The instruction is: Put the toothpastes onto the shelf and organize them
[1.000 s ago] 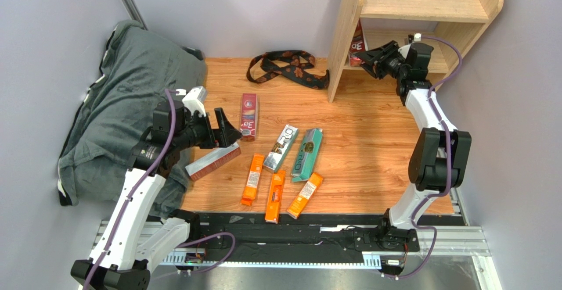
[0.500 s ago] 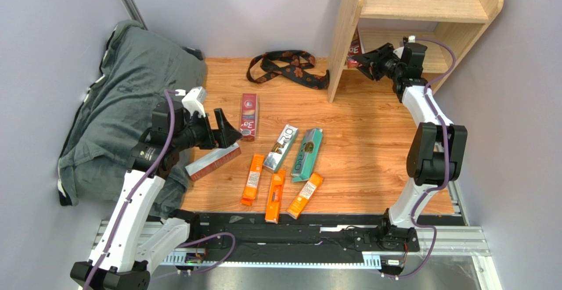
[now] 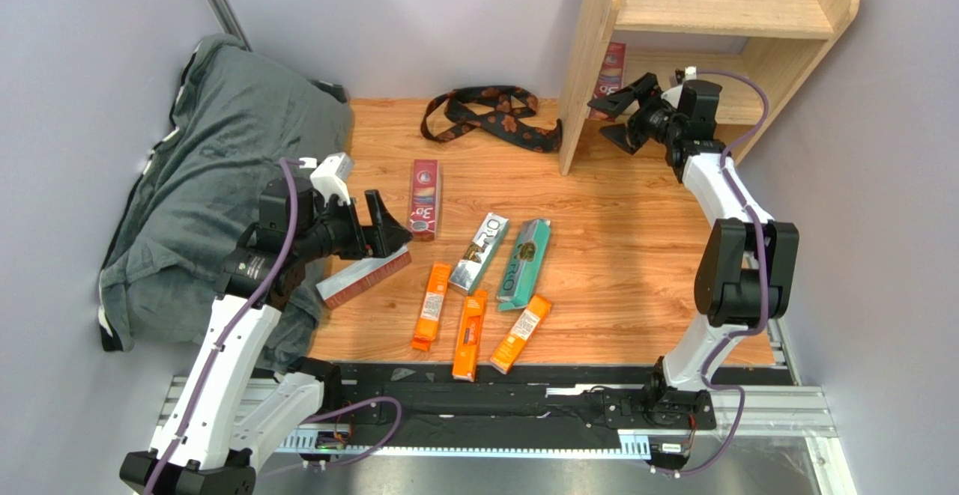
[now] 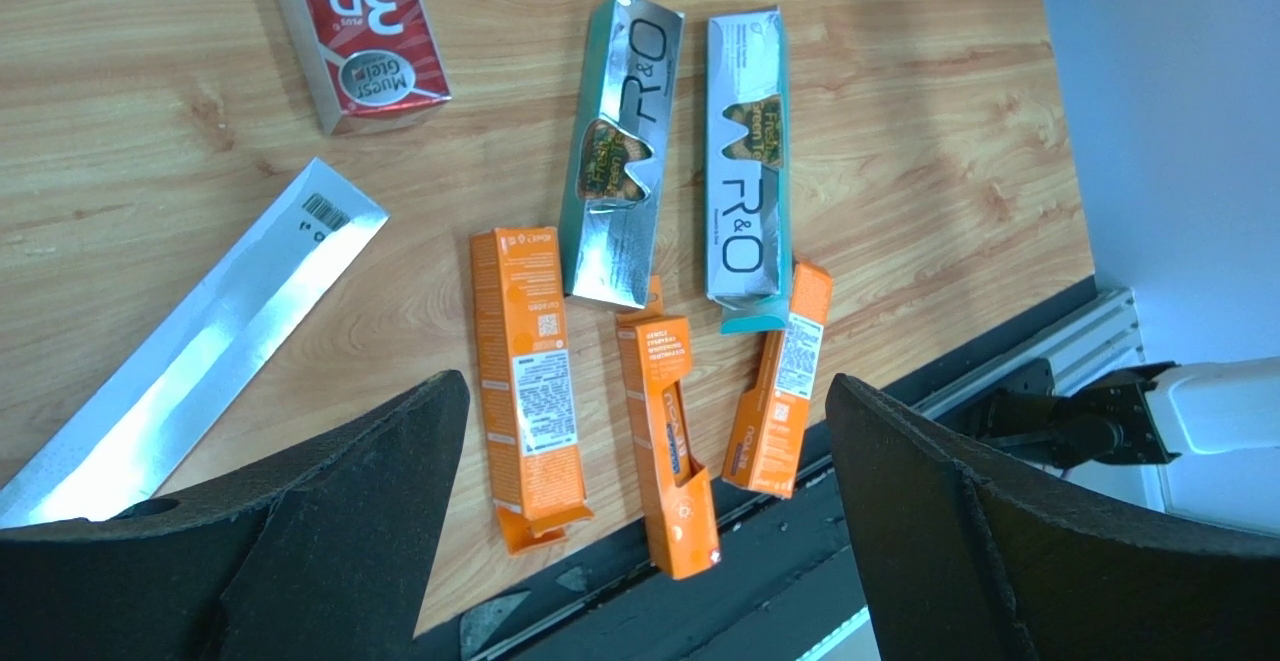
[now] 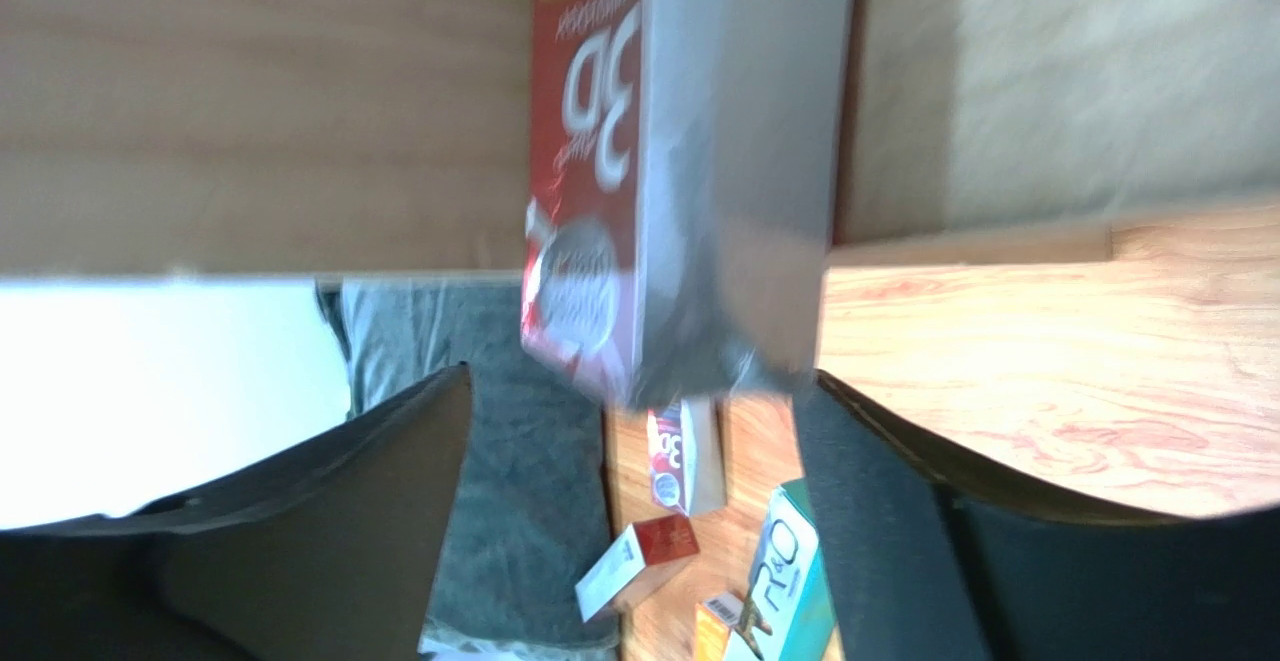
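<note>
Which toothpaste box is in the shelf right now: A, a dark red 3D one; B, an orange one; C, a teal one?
A: a dark red 3D box sits in the lower tier of the shelf, just inside its side panel.

The left arm is bent at the elbow, and the left pincer (image 3: 381, 225) is held wide apart. The right arm is stretched far forward, and the right pincer (image 3: 616, 120) is spread wide too.
</note>
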Controlling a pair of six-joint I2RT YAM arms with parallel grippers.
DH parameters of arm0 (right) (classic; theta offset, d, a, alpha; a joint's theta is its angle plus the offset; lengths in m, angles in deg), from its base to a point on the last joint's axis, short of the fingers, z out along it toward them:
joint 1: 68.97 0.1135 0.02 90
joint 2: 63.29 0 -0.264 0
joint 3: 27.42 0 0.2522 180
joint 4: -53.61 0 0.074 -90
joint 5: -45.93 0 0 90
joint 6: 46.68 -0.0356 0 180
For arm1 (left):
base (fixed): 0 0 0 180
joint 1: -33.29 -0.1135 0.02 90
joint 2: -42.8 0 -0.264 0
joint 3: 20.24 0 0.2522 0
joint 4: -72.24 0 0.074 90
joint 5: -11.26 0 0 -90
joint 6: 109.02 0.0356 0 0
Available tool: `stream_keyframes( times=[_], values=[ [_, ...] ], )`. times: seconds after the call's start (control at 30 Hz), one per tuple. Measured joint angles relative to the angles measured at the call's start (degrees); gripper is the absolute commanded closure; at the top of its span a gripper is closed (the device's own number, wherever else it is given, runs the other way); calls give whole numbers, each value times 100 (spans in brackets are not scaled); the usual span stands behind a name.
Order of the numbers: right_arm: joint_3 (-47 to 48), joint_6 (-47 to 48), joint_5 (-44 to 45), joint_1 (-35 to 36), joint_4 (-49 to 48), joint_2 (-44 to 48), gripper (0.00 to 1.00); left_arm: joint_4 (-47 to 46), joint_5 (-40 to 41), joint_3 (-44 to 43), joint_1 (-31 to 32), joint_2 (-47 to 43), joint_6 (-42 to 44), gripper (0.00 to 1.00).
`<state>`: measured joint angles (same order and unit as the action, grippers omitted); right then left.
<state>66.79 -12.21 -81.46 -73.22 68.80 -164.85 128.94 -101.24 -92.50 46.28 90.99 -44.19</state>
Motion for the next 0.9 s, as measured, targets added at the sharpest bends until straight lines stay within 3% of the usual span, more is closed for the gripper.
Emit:
stream_keyframes(
  times=[0.53,0.9],
  values=[
    [-1187,225,94,22,-363,1185,13,11,-68,225,0,-2,0,2],
    [-1862,1390,702,31,1167,3397,11,-22,-271,260,0,243,0,2]
  ],
)
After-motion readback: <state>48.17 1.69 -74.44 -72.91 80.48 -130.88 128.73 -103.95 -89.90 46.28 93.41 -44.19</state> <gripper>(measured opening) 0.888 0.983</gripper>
